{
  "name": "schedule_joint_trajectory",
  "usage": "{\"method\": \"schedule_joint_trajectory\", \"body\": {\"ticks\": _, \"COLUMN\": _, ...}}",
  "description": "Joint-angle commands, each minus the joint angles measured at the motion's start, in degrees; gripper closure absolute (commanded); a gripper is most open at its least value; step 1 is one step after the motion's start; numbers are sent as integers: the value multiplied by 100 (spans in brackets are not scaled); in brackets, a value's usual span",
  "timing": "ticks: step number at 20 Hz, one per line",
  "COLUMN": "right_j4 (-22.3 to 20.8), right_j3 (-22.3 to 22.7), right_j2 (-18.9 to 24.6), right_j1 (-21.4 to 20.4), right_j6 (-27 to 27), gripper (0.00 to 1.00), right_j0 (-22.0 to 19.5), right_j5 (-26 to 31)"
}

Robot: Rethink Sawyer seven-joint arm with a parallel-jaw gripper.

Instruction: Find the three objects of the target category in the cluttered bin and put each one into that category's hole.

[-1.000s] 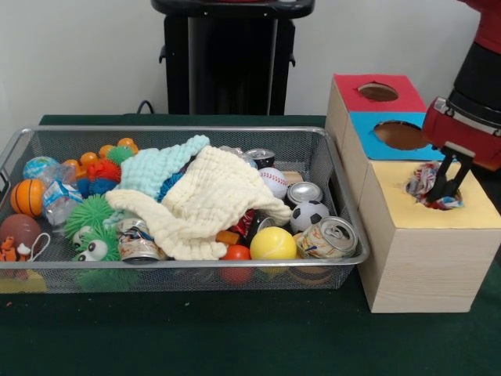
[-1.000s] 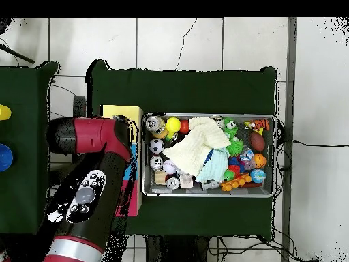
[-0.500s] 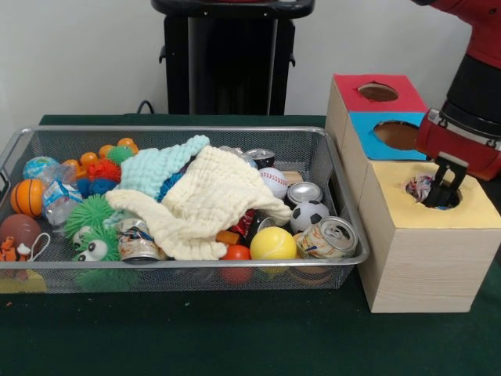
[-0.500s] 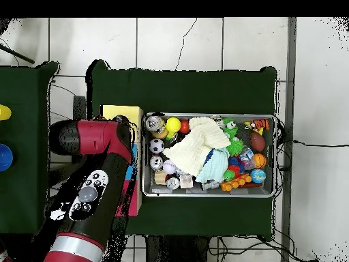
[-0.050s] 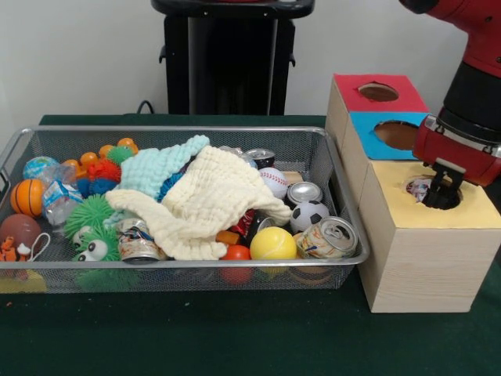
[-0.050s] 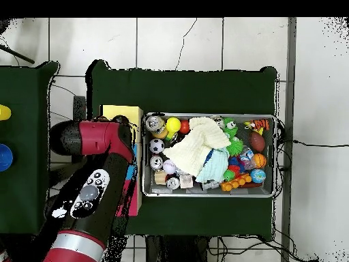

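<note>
Gripper (image 5: 441, 194) was sunk into the yellow box's hole (image 5: 430, 190); whether it was clenched or released could not be told. A patterned cloth (image 5: 419, 188) showed at the hole's left rim. Cream cloth (image 5: 205, 202) and teal cloth (image 5: 160, 166) lay mid-bin (image 5: 196, 131).

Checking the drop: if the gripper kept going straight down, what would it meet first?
Probably the patterned cloth already in the yellow box's hole; the gripper points into it. Depth inside is unclear.
</note>
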Motion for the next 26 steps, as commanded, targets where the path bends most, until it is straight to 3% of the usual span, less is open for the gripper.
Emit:
{"method": "schedule_joint_trajectory", "body": {"ticks": 1, "right_j4": 241, "right_j3": 862, "right_j2": 764, "right_j1": 435, "right_j6": 1335, "gripper": 100, "right_j0": 26, "right_j5": -46}}
{"method": "schedule_joint_trajectory", "body": {"ticks": 26, "right_j4": 351, "right_j3": 1036, "right_j2": 977, "right_j1": 266, "right_j6": 1014, "gripper": 100, "right_j0": -165, "right_j5": 70}}
